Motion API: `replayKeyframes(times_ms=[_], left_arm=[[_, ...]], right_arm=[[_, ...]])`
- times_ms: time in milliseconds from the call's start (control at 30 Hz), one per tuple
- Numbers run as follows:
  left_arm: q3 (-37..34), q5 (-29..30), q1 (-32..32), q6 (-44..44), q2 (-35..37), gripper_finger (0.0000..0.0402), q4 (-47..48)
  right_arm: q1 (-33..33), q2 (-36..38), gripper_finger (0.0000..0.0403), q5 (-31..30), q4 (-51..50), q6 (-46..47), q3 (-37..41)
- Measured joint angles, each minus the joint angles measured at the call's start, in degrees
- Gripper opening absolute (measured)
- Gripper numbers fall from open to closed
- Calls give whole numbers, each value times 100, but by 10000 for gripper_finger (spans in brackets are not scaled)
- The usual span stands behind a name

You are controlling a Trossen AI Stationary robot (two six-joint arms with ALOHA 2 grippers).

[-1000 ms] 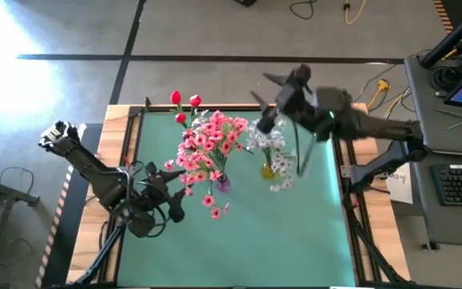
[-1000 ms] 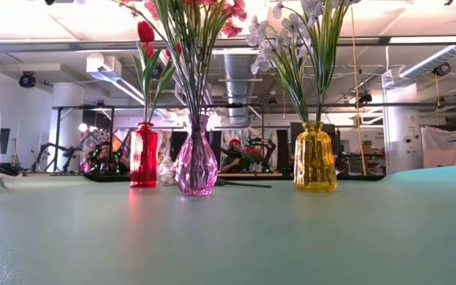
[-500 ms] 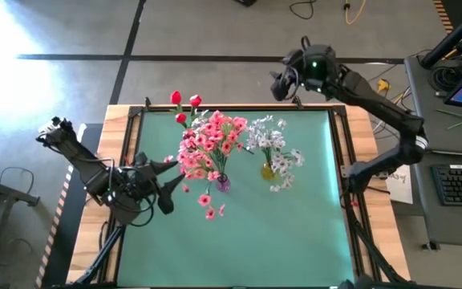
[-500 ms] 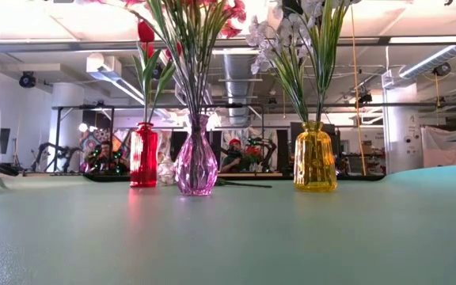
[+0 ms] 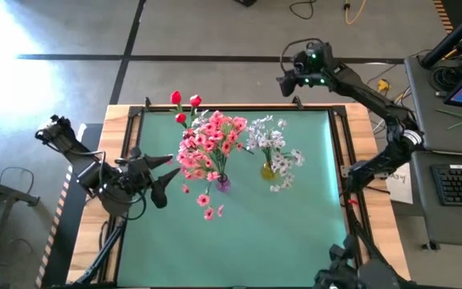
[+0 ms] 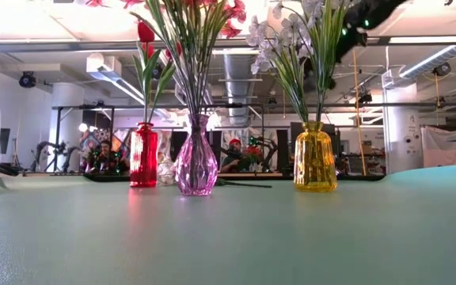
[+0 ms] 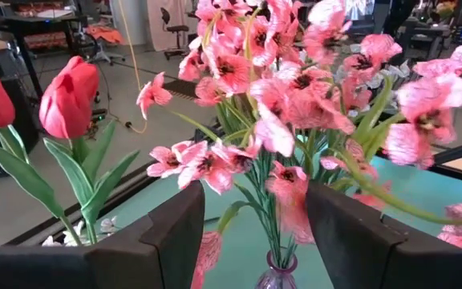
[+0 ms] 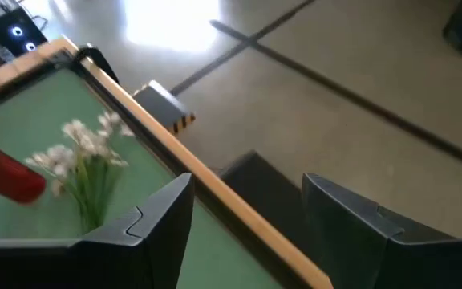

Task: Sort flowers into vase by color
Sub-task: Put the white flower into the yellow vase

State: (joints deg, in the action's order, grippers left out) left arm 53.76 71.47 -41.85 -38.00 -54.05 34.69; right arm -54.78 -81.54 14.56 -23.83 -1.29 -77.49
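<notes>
Pink-blossomed artificial sprays (image 5: 208, 143) and white-blossomed sprays (image 5: 273, 144) stand side by side mid-way on the green-topped table (image 5: 239, 233). Left gripper (image 5: 165, 178) hovers beside the pink; right gripper (image 5: 283, 82) hangs past the far edge.

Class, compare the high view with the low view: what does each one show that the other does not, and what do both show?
Only the high view shows the left tool, open beside the pink flowers; both show the right tool, open beyond the table's far edge.

Only the low view shows the vases as separate things: red vase, pink vase, yellow vase, and the room behind.

Both show pink, white and red flowers on the green table.
</notes>
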Motion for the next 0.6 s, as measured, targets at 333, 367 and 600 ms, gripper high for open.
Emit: replayKeyframes(times_ms=[333, 367, 600], left_arm=[[0, -18, 0, -20, 319, 204, 84], [0, -18, 0, -20, 359, 204, 84], [0, -14, 0, 58, 693, 204, 78]], right_arm=[[-459, 5, 223, 1125, 1551, 285, 1441], [-438, 5, 223, 1156, 1706, 285, 1549], [-344, 5, 223, 1435, 2485, 289, 2209]])
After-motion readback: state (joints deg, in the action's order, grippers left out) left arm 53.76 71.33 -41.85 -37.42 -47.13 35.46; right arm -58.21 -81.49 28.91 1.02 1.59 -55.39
